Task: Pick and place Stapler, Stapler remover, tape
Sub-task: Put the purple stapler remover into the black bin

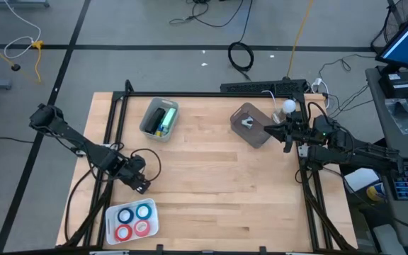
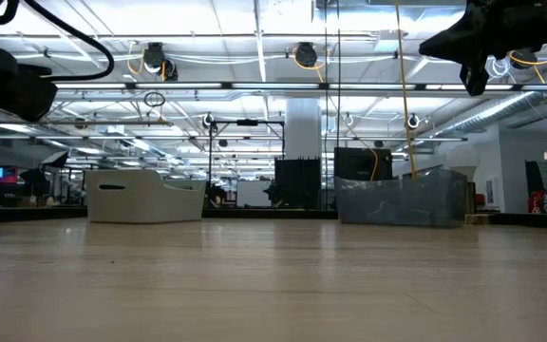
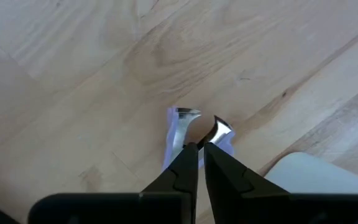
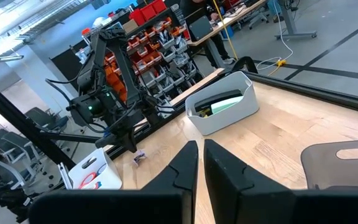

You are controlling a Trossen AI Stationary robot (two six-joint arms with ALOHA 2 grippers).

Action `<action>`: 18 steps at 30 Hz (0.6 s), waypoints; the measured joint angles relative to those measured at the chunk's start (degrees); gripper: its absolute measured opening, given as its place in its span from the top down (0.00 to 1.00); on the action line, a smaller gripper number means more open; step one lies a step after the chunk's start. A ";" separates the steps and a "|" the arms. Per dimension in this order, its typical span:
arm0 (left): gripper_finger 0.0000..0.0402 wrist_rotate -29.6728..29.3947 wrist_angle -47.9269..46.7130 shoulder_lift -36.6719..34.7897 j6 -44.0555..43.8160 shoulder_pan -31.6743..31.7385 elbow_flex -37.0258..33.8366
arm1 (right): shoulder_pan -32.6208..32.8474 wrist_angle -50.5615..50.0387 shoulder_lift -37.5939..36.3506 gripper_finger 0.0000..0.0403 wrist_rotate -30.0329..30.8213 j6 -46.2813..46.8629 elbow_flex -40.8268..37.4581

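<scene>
My left gripper (image 1: 142, 187) (image 3: 201, 146) points steeply down at the table's near left, shut on a small pale-purple staple remover (image 3: 185, 134) with silver claws. Just nearer than it, a white tray (image 1: 153, 225) holds two blue tape rolls (image 1: 134, 212) and two red ones (image 1: 133, 229), lying flat. A green stapler (image 1: 163, 119) (image 4: 219, 102) lies in a grey bin (image 1: 149, 117) at the far left. My right gripper (image 1: 271, 131) (image 4: 201, 144) is shut and empty, held level above the table beside a clear grey container (image 1: 255, 133). My left gripper pinches the staple remover's purple body (image 3: 180, 146) between its two fingertips, coming from above and pointing steeply down. The silver claws (image 3: 219, 129) stick out past the fingertips toward the table. The right wrist view shows the remover (image 4: 138, 157) hanging below the fingers, close over the wood.
A small pale thing (image 1: 247, 122) lies inside the clear container. Black frame rails (image 1: 112, 134) run along the table's left, far and right edges. Bare wood (image 1: 218, 191) stretches across the middle and near side. The room beyond holds shelves and benches.
</scene>
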 joint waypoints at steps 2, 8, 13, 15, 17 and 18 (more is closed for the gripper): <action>0.92 0.42 -0.28 0.00 0.22 0.00 0.00 | 0.00 0.00 -0.02 0.96 0.00 0.00 0.00; 0.77 1.46 -1.34 0.00 -0.48 0.00 0.02 | 0.00 0.00 -0.02 0.96 0.00 0.00 0.00; 0.63 0.56 -3.17 0.00 0.95 0.00 0.02 | 0.00 0.00 -0.02 0.96 0.18 0.00 0.00; 0.60 -1.36 -3.15 0.00 1.52 0.00 -0.19 | 0.00 0.00 -0.02 0.96 0.20 0.00 0.00; 0.58 -2.64 -2.94 0.00 1.62 0.02 -0.90 | 0.00 0.00 0.00 0.96 0.20 0.00 0.01; 0.58 -2.73 -2.75 0.00 1.34 0.11 -1.44 | 0.00 0.00 0.00 0.96 0.20 0.00 0.02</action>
